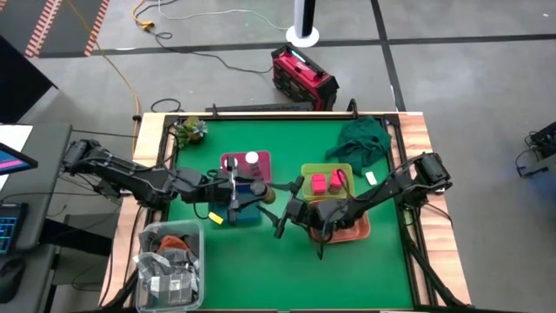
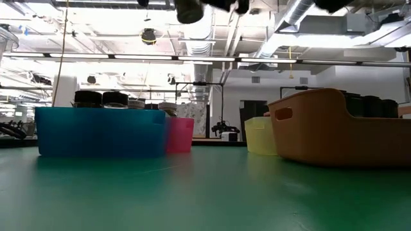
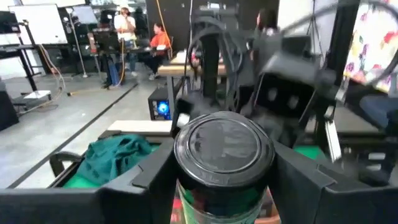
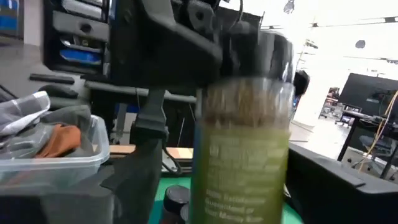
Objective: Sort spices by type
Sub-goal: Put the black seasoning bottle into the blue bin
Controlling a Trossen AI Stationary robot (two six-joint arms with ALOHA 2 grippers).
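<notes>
Sorting nearly complete: between the left gripper's [image 3: 224, 180] fingers [image 3: 146, 177] sits a dark-lidded spice jar [image 3: 224, 155], while the right gripper [image 4: 239, 205] is open and empty, both raised above the surface [image 1: 382, 269] between the trays. Beyond the fingers, two pink boxes [image 1: 327, 182] lie in the yellow-green tray [image 1: 306, 170], a white-capped jar [image 1: 252, 159] in the pink tray [image 1: 263, 167], dark tins [image 2: 103, 98] in the blue tray [image 2: 99, 131]; no spice shows loose on the surface, so apparently only the held jar remains.

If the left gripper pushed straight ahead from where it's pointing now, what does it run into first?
Most likely the right gripper. The left gripper, shut on a dark-lidded jar, faces it closely above the trays; the left wrist view shows dark arm hardware right behind the jar. Depth is unclear.
</notes>
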